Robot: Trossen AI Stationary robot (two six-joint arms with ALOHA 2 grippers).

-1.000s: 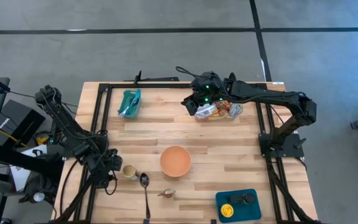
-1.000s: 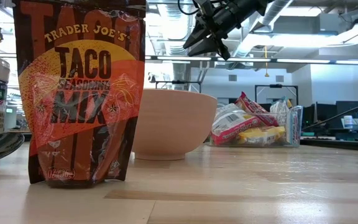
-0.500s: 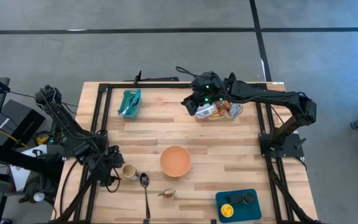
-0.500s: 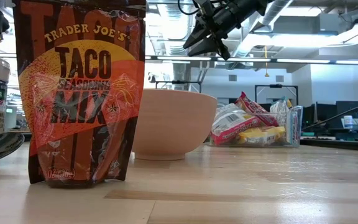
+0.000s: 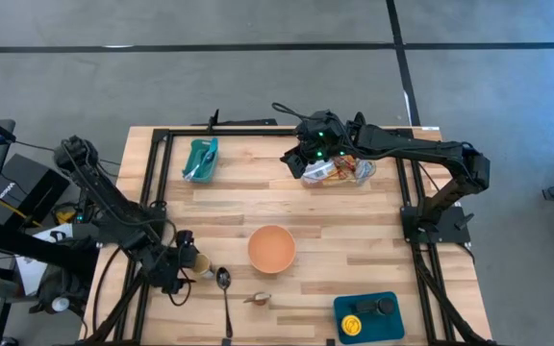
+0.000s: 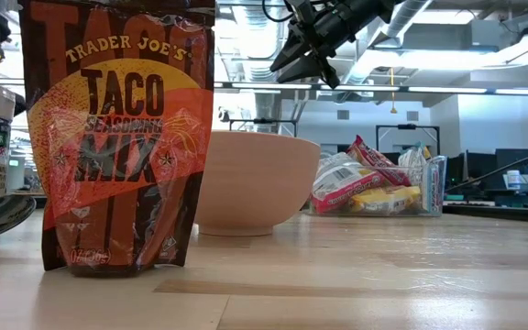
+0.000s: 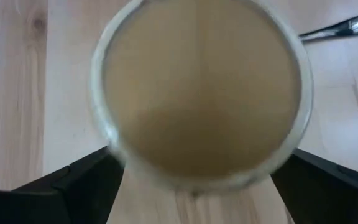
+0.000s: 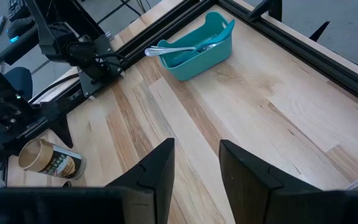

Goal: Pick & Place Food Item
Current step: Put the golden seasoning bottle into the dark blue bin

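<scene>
Standing upright, a round seasoning jar (image 5: pixel 199 264) sits between the left gripper's (image 5: pixel 183 261) wide-open fingers.
Right gripper (image 8: pixel 194 163), fingers slightly parted and empty, hangs over the pale wooden tabletop (image 5: pixel 354 221).

**Bystanding items, placed against the wooden table (image 5: pixel 354 221)**
A teal bin (image 5: pixel 212 154) with cutlery lying in it is seen near the table's far left corner. A metal spoon (image 5: pixel 225 293) is laid flat by the near edge, left of its middle. A blue tray (image 5: pixel 378 329) is set at the near right corner; a yellow round thing (image 5: pixel 351 327) and a dark one (image 5: pixel 386 307) are held in it.
</scene>
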